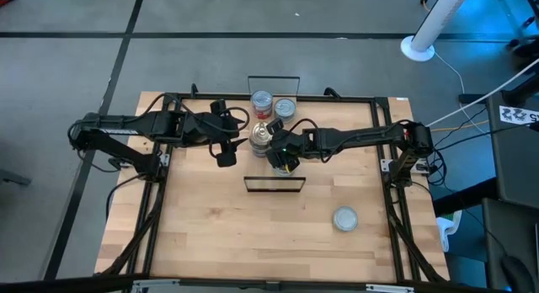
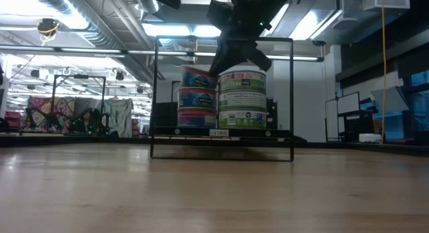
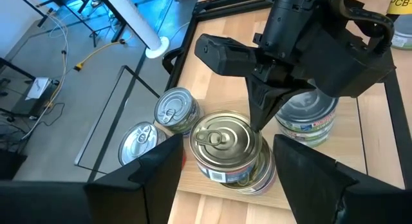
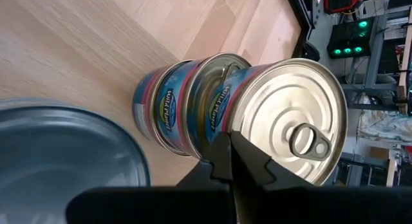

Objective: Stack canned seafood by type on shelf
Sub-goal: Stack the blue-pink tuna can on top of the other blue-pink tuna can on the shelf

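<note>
The shelf (image 2: 167, 133) stands mid-table between two black wire frames. On it stand a stack of blue-labelled canned seafood tins (image 2: 198, 98) and a stack of green-labelled tins (image 2: 242, 99). Two more tins (image 3: 175, 108) (image 3: 138, 141) stand toward the shelf's far end. The blue stack's top tin (image 3: 222, 145) sits a little askew on the one below. My right gripper (image 3: 259, 124) is shut, its tip at that top tin. My left gripper (image 3: 225, 185) is open, with its fingers higher than the blue stack and clear of it. My right gripper meets the side wall of the blue stack's top tin just under its rim (image 4: 222, 124) with the tips of its shut fingers (image 4: 239, 161). It comes from the table's right side, slanting down. The tin rests on the tin below, slightly off-centre and tilted.
One loose tin (image 1: 345, 218) lies on the tabletop near the front right. The near wire frame (image 1: 274, 184) and the far one (image 1: 274, 77) bound the shelf's ends. A black frame runs round the tabletop's edges (image 1: 396, 209).
</note>
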Controlling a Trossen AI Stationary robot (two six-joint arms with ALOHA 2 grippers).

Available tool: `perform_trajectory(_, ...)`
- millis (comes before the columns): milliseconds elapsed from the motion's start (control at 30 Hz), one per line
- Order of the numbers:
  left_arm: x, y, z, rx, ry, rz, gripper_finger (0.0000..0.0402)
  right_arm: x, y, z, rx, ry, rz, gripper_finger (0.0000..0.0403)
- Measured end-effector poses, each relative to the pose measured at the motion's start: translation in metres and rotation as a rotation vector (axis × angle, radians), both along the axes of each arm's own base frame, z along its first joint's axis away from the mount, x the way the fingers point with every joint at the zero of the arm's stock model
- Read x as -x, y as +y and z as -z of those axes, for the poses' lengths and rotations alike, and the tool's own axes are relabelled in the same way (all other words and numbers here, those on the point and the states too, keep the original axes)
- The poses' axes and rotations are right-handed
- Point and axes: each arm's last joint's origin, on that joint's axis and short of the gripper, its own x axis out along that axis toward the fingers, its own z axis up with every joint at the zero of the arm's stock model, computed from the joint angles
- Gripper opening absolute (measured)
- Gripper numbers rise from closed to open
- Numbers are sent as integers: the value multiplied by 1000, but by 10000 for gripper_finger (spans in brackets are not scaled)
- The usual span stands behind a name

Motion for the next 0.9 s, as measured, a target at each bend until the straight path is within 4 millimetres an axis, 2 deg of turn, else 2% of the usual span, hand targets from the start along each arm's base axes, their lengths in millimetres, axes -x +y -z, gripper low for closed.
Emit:
perform_trajectory(133, 0, 0, 0, 0, 0, 0, 237, 0, 0, -2, 0, 7, 0, 0)
perform_trajectory(400, 0, 0, 0, 1, 0, -1, 237, -1, 3, -21, -40, 6, -17, 0)
perform_trajectory(900, 0, 0, 0, 5, -3, -3, 237, 1, 3, -19, -41, 42, -14, 10)
